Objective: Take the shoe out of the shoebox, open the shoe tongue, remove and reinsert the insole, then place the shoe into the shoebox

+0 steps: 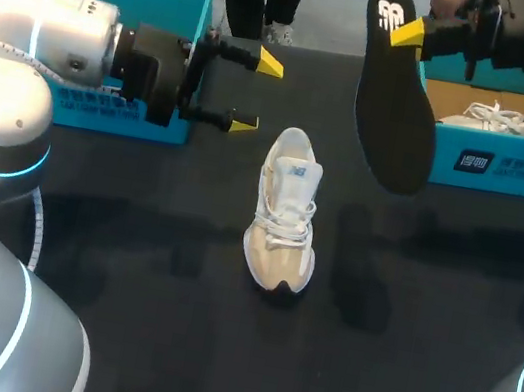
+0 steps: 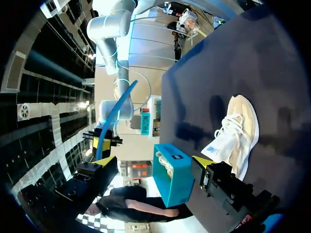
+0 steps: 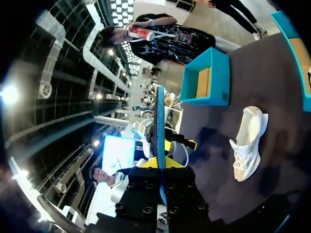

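Note:
A cream and white shoe (image 1: pixel 285 212) stands upright on the dark table's middle, its tongue raised; it also shows in the wrist views (image 2: pixel 239 131) (image 3: pixel 249 142). My right gripper (image 1: pixel 408 33) is up at the back right, shut on the heel end of a black insole (image 1: pixel 396 108) that hangs down above the table. Edge on, the insole (image 3: pixel 160 121) rises from between that gripper's fingers (image 3: pixel 161 164). My left gripper (image 1: pixel 255 94) hovers open and empty left of and behind the shoe, in its own view (image 2: pixel 154 162) too.
A teal shoebox (image 1: pixel 511 167) at the back right holds another white shoe (image 1: pixel 511 119). A second teal box (image 1: pixel 104 112) sits at the back left behind my left arm. The right teal box (image 2: pixel 172 179) lies ahead of the left fingers.

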Available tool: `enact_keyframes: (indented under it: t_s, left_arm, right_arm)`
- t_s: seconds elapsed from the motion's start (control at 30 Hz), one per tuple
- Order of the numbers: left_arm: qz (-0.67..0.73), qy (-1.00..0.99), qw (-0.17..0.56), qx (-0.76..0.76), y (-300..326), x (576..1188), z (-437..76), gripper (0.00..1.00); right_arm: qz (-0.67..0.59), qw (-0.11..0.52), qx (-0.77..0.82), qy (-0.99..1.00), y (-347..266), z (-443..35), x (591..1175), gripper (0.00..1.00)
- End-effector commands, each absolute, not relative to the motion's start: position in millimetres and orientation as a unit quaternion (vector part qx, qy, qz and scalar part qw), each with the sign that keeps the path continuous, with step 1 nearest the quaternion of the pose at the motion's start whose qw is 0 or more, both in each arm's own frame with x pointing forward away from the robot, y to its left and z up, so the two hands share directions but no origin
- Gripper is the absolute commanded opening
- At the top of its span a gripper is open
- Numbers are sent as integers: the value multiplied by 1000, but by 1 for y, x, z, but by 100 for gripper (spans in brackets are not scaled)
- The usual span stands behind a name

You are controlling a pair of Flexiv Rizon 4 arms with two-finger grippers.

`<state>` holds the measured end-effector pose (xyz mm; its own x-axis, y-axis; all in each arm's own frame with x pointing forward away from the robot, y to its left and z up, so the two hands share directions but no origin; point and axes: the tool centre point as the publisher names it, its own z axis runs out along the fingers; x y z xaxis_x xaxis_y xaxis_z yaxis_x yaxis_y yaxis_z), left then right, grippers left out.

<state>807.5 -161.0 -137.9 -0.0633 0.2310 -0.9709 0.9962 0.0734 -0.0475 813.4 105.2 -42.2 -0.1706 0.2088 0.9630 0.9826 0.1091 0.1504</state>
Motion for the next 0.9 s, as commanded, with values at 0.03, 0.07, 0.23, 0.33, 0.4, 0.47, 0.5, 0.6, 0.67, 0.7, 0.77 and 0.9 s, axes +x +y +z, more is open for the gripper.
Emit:
enact_keyframes:
  t_s: [0.03,0.07,0.23,0.33,0.4,0.47,0.5,0.6,0.67,0.7,0.77,0.9]
  left_arm:
    - [-442,579,450,517,-163,807,-136,100]
    - [-442,577,452,516,-164,808,-135,100]
    - [-443,577,463,507,-168,809,-136,100]
    - [-439,579,471,500,-171,810,-139,100]
    - [-440,579,471,499,-173,810,-140,100]
    - [-438,581,471,498,-174,810,-141,100]
    - [-438,581,472,498,-175,810,-141,100]
    - [-435,581,475,498,-178,810,-141,100]
    - [-435,580,475,498,-179,811,-141,100]
    - [-435,580,476,498,-179,811,-141,100]
    - [-434,577,478,501,-180,812,-139,100]
    - [-435,572,481,503,-181,813,-136,100]
  right_arm:
    - [-445,432,-478,-622,106,-42,818,0]
    - [-445,432,-478,-622,106,-42,818,0]
    - [-445,432,-478,-622,106,-42,818,0]
    - [-445,432,-478,-622,106,-42,818,0]
    - [-445,432,-478,-622,106,-42,818,0]
    - [-445,432,-478,-622,106,-42,818,0]
    - [-448,422,-492,-616,106,-43,818,0]
    - [-447,420,-537,-579,111,-45,822,0]
    - [-432,436,-572,-545,113,-48,825,0]
    - [-440,431,-578,-534,114,-49,825,0]
    - [-446,432,-588,-518,116,-49,826,0]
    - [-436,440,-604,-502,125,-54,831,0]
